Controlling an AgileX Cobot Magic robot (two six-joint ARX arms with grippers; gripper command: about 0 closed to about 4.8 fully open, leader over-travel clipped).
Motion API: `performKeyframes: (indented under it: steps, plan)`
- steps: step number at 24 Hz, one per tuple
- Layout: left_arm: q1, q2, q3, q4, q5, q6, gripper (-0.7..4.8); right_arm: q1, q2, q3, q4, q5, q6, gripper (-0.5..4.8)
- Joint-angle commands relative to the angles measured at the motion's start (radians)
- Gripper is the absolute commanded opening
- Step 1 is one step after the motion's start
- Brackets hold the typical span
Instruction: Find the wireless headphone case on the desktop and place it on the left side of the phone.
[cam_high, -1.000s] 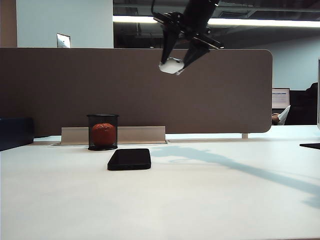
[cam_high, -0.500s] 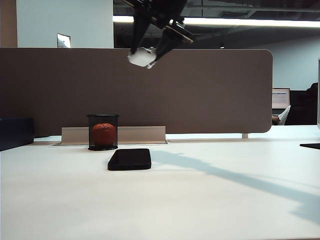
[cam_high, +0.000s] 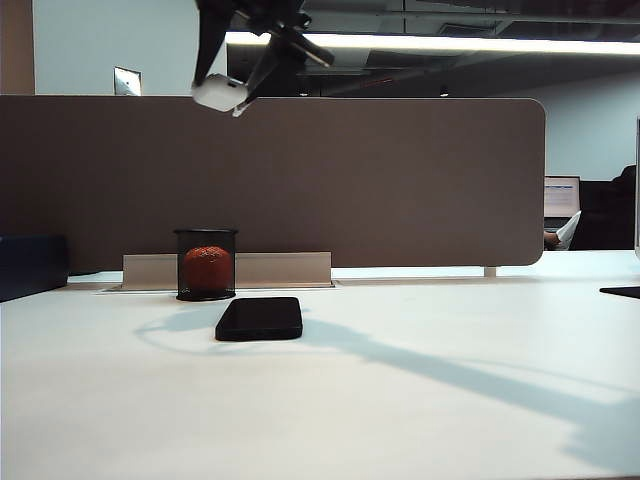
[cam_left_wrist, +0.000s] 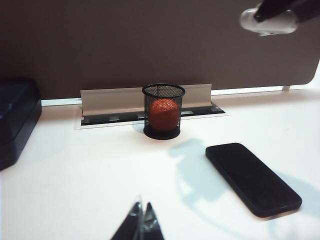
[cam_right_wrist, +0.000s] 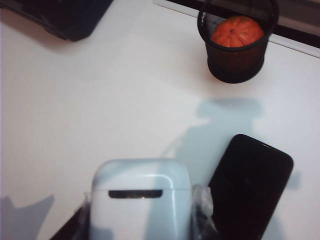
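My right gripper (cam_high: 232, 92) hangs high above the desktop (cam_high: 420, 400), shut on the white wireless headphone case (cam_high: 220, 93). It is up in front of the brown partition, above the mesh cup. In the right wrist view the case (cam_right_wrist: 141, 200) fills the space between the fingers, with its dark slot facing the camera. The black phone (cam_high: 259, 318) lies flat on the desktop, just right of and nearer than the cup. My left gripper (cam_left_wrist: 142, 216) sits low over the near desktop, tips together, holding nothing. The left wrist view also catches the case (cam_left_wrist: 267, 21) and the phone (cam_left_wrist: 252, 177).
A black mesh cup (cam_high: 206, 264) holding an orange ball stands at the back, left of the phone. A tall brown partition (cam_high: 400, 180) closes off the rear. A dark box (cam_high: 30, 265) sits at the far left edge.
The right gripper has swung leftward with the case, from above the phone's right side to above the mesh cup, rising slightly. Its shadow now falls around the phone. The left gripper has stayed still.
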Motion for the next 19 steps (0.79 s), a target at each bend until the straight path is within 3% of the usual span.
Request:
performKeyframes:
  steps: [1,6,19]
  plan:
    - [0.002,0.001,0.003,0.013,0.001,-0.003,-0.05,0.013,-0.008,-0.038,0.066,-0.005,0.032,1.97]
    - [0.002,0.001,0.003,0.013,0.001,-0.003,-0.05,0.021,-0.008,-0.139,0.132,-0.005,0.056,1.97]
    - [0.002,0.0,0.003,0.013,0.002,-0.003,-0.05,0.045,-0.005,-0.532,0.552,0.024,0.106,1.97]
